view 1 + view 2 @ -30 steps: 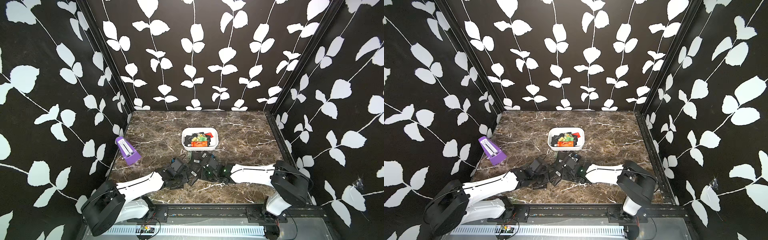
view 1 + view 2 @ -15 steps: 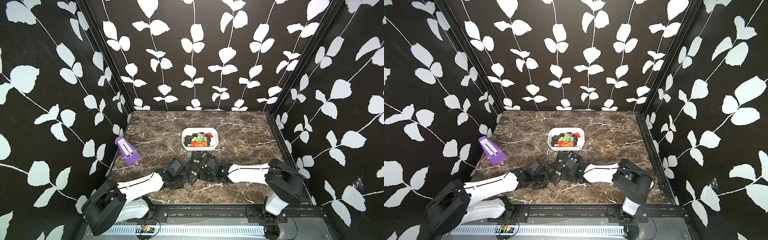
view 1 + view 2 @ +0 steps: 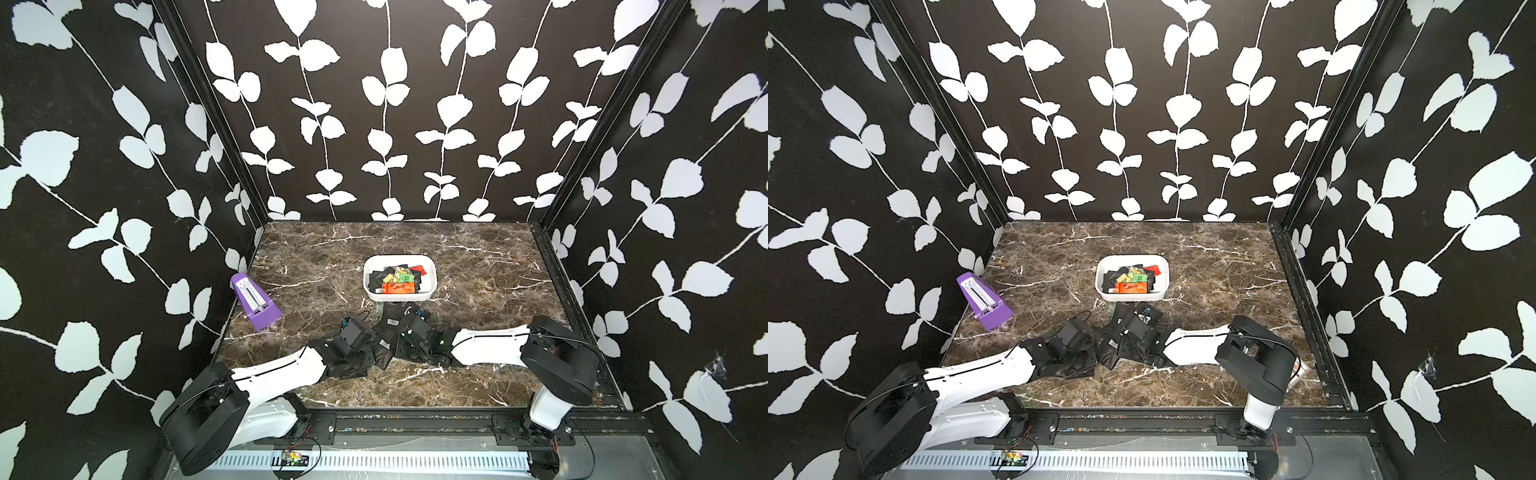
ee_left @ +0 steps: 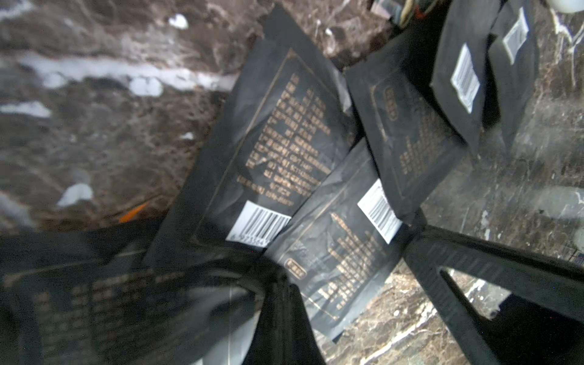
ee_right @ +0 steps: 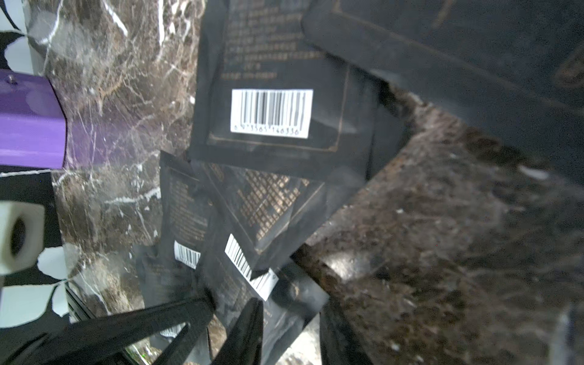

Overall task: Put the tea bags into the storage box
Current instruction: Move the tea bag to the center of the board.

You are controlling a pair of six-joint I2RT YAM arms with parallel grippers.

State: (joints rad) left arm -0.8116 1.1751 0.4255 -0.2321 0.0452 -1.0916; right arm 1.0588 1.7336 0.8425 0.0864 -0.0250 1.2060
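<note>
Top view: the white storage box (image 3: 399, 296) stands near the middle of the brown marble table (image 3: 478, 270), clear of both arms. Inside it is a heap of tea bags (image 3: 395, 277), mostly black, with an orange-red one at the front and green and yellow ones behind. Just in front of the box, a scatter of loose black sachets (image 3: 390, 322) lies flat and overlapping on the marble, and both arms reach low across the table into it from opposite sides. The left claw (image 3: 372, 353) rests at the near-left edge of the scatter, its jaws drawn together. Its wrist view is blurred, with one sachet close against the lens, and whether anything is nipped cannot be told. The right claw (image 5: 232, 302) reaches in from the other side. Its wrist view shows the two black fingers (image 5: 246, 331) standing a little apart at the edge of a barcoded sachet (image 5: 262, 284) that lies on top of others, not visibly clamped on it. The left wrist view shows four or five black sachets fanned out on the marble, gold print and white barcode labels facing up. A purple metronome (image 3: 255, 303) stands by the left wall, well apart from the box and the sachets, and appears in both top views.
</note>
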